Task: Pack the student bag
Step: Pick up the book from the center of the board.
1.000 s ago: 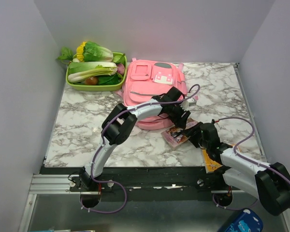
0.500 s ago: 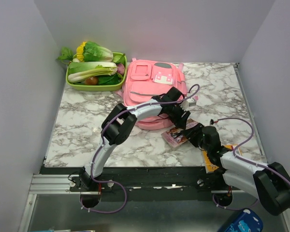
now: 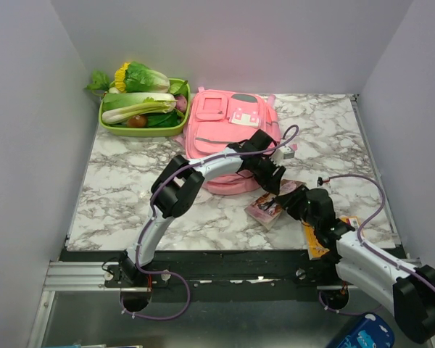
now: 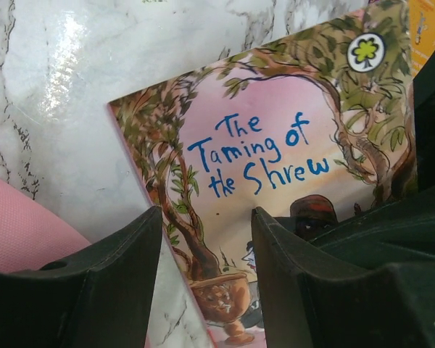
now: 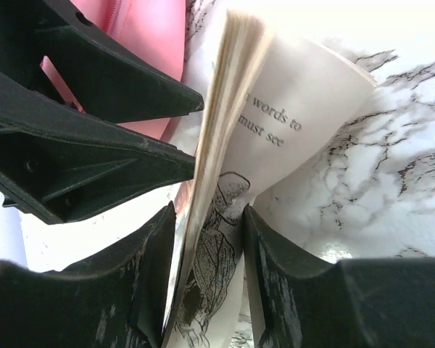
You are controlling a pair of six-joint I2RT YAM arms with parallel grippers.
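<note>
The right gripper's (image 5: 206,225) jaws pinch the book (image 3: 261,212), the left gripper's (image 4: 206,239) gape over it, and the student bag (image 3: 221,138) lies just upper-left in the top view.

Left end effector (image 4: 206,217) parted; right end effector (image 5: 208,214) gripping.

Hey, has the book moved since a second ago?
Yes, slightly: the book has slid toward the table's near edge, away from the student bag, with the right gripper's jaws around it.
</note>
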